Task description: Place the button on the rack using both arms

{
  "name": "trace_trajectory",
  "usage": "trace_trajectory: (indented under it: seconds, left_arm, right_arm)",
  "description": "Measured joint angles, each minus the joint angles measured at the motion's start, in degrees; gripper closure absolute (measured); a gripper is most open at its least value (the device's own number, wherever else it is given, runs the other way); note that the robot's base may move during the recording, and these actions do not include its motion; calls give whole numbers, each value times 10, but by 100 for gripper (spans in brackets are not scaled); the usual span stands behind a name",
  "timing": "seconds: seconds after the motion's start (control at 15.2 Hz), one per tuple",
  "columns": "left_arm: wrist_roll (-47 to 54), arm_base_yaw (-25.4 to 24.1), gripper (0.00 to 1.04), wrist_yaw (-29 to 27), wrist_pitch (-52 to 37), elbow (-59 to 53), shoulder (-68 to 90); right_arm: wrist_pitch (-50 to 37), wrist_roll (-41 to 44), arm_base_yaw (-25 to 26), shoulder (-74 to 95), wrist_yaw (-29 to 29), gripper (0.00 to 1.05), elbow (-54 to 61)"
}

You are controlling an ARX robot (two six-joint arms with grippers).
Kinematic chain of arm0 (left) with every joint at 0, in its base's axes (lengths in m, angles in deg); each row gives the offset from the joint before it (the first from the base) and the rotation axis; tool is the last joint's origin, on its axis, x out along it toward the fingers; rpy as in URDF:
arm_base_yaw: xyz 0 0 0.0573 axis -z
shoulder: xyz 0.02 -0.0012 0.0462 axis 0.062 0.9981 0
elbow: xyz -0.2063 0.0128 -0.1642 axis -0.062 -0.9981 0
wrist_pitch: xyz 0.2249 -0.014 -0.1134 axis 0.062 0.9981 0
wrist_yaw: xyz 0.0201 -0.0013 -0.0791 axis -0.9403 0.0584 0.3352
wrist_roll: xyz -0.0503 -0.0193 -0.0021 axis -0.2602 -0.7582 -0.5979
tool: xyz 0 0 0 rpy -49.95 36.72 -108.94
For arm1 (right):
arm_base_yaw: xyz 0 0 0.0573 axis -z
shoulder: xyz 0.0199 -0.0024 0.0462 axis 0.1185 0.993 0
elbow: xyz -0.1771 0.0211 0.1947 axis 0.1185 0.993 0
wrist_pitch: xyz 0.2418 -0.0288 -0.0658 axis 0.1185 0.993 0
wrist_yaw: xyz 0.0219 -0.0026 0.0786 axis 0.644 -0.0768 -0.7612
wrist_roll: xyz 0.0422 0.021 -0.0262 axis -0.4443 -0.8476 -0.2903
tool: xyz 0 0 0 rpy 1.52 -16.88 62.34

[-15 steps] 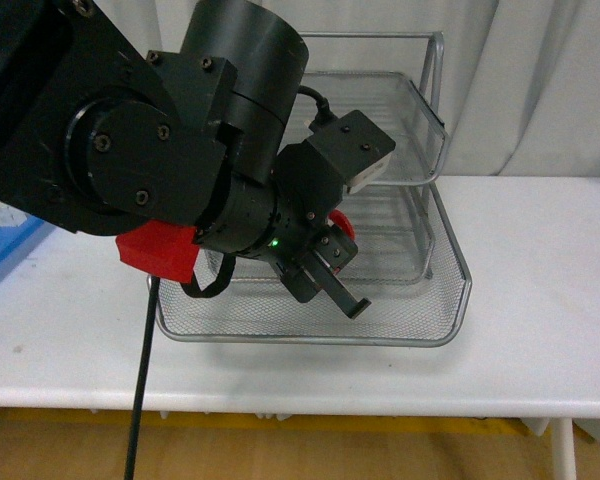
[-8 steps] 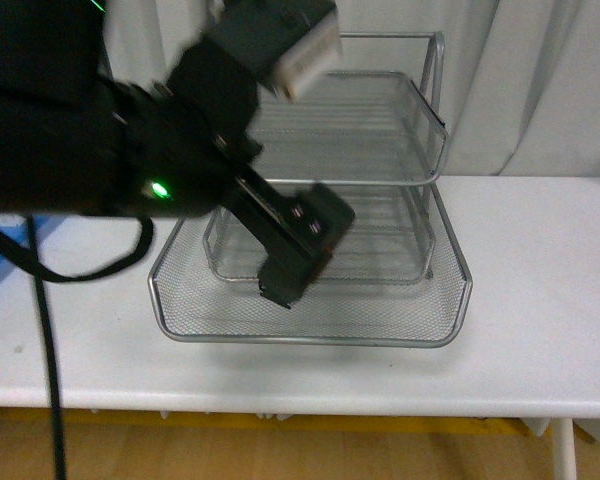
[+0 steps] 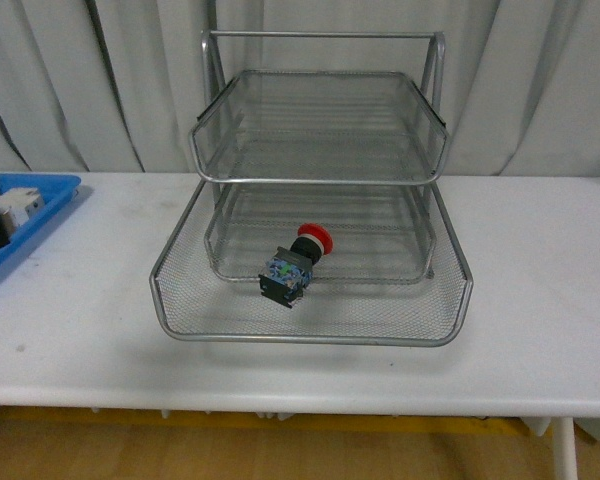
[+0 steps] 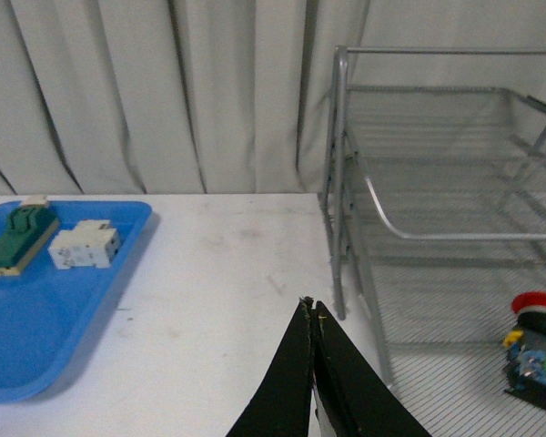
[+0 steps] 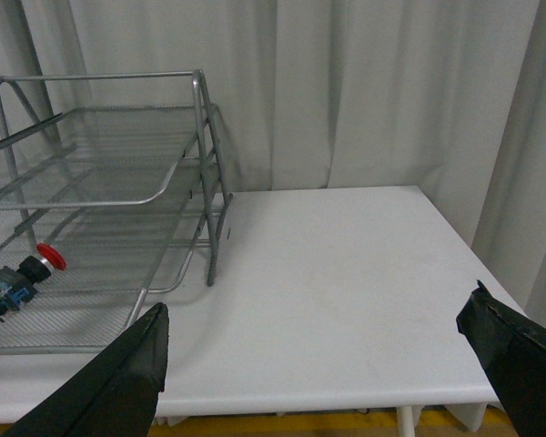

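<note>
The button (image 3: pixel 295 262) lies on its side in the lowest tray of the rack (image 3: pixel 310 337), so placing looks done. My left hand (image 4: pixel 310 314) is pinched together and empty, my right hand (image 5: pixel 318 305) spread wide. Next, I'd park both clear.

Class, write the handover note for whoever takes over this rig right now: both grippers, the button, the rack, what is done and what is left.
Left gripper: shut, holding nothing.
Right gripper: open, holding nothing.
Button: lying tilted low in the rack, near the front, red cap towards the back, clear of both grippers.
Done: button is in the rack.
Left: probably nothing; check that it sits steady.
</note>
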State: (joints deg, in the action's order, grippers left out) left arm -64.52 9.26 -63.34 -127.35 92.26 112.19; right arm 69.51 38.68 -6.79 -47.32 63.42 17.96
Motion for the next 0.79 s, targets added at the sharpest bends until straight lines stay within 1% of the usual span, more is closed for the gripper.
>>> trace_trajectory:
  seconds: [0.07, 0.13, 0.2, 0.26, 0.46, 0.53, 0.59, 0.66, 0.79]
  left_arm:
    - [0, -15, 103, 12, 8, -18, -30]
    - [0, -28, 103, 24, -30, -39, -48]
    - [0, -41, 103, 35, -16, -59, -63]
    - [0, -49, 103, 50, 15, -84, -91]
    - [0, -75, 103, 72, 85, -105, -206]
    - [0, -94, 103, 98, 116, -114, -236]
    - [0, -125, 103, 123, 143, -120, -271]
    - [-1, -131, 103, 120, 165, -121, -303]
    - [-1, -128, 103, 128, 225, -128, -364]
  right_arm:
    - [0, 0, 0, 0, 0, 6, 0]
    - [0, 0, 0, 0, 0, 6, 0]
    - [0, 0, 0, 0, 0, 6, 0]
    - [0, 0, 0, 0, 0, 6, 0]
    - [0, 0, 0, 0, 0, 6, 0]
    - [0, 0, 0, 0, 0, 6, 0]
    - [0, 0, 0, 0, 0, 6, 0]
    - [0, 0, 0, 0, 0, 6, 0]
    - [0, 0, 0, 0, 0, 6, 0]
